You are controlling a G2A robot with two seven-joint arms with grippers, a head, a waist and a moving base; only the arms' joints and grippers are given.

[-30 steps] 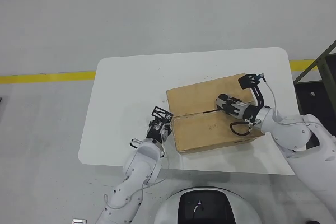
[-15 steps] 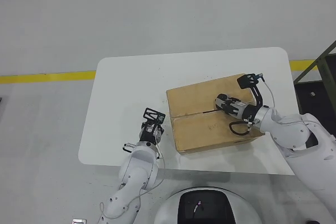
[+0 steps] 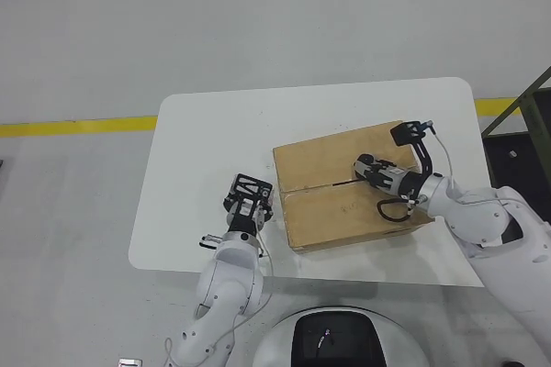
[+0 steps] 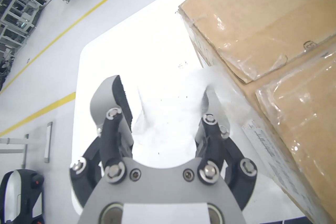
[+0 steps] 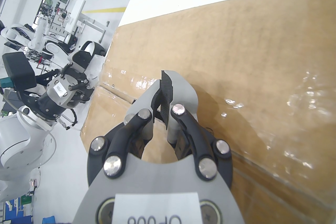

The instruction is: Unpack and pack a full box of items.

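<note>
1. The cardboard box (image 3: 344,188) sits closed on the white worktop (image 3: 202,138). Its two top flaps meet at a middle seam (image 3: 321,190), and clear tape (image 4: 262,62) lies over the flap ends.
2. The left pincer (image 4: 162,88) is just beside the box's end wall and low over the worktop. Its fingers are spread apart with nothing between them.
3. The right pincer (image 5: 164,79) is over the box's top, by the seam. Its fingers are pressed together and grip nothing.
</note>
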